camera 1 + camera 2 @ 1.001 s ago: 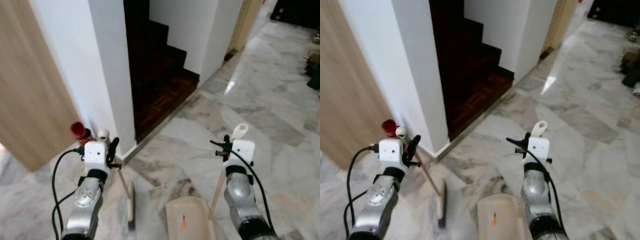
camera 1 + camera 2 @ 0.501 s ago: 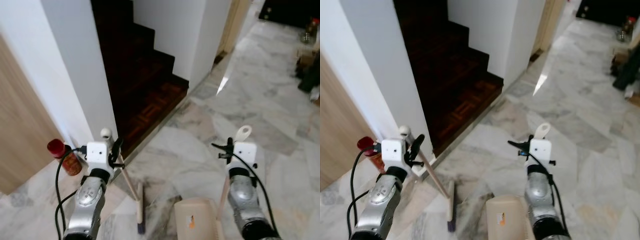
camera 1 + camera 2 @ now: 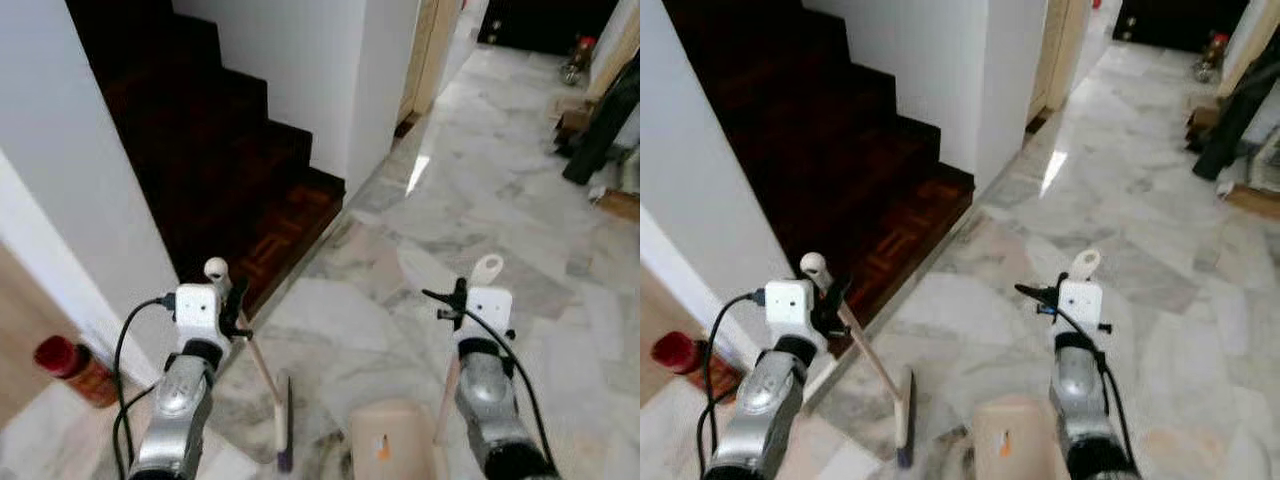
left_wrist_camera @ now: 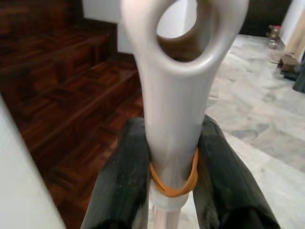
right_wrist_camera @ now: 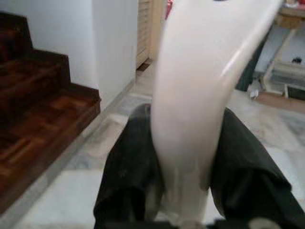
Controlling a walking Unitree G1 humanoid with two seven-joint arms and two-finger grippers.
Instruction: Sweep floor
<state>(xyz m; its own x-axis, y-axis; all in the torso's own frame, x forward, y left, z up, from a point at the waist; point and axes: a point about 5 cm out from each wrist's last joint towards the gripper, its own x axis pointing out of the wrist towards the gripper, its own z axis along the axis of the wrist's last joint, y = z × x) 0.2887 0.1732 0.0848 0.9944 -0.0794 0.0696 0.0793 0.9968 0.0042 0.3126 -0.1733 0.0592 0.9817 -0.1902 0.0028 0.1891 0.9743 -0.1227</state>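
A: What takes up most of the scene?

B: A pale marble floor (image 3: 520, 230) with grey and brown veining fills the right and lower part of the head views. To the left, a dark wooden staircase (image 3: 210, 160) climbs between white walls (image 3: 300, 70).

A: What comes next in size?

B: The robot's two silver arms reach in from the bottom edge, the left arm on the left, the right arm on the right. Between them, low on the floor, sits a beige dustpan (image 3: 392, 448). Its handle (image 3: 486, 268) rises to the right gripper.

A: And the broom?

B: The broom (image 3: 902, 415) stands on the marble just in front of the lowest stair. Its thin wooden stick slants up and to the left to a white hanging-loop cap.

A: How are the grippers set?

B: The left gripper (image 4: 172, 157) has its two black fingers (image 4: 126, 167) closed tightly on the white cap of the broom, just above an orange rubber band (image 4: 174, 183). The right gripper (image 5: 183, 162) has its fingers pressed against both sides of the white dustpan handle.

A: Anything smaller?

B: A red can (image 3: 72, 366) stands on the floor at the far left, beside the wall. Dark bags (image 3: 600, 110) and clutter lie at the far right.
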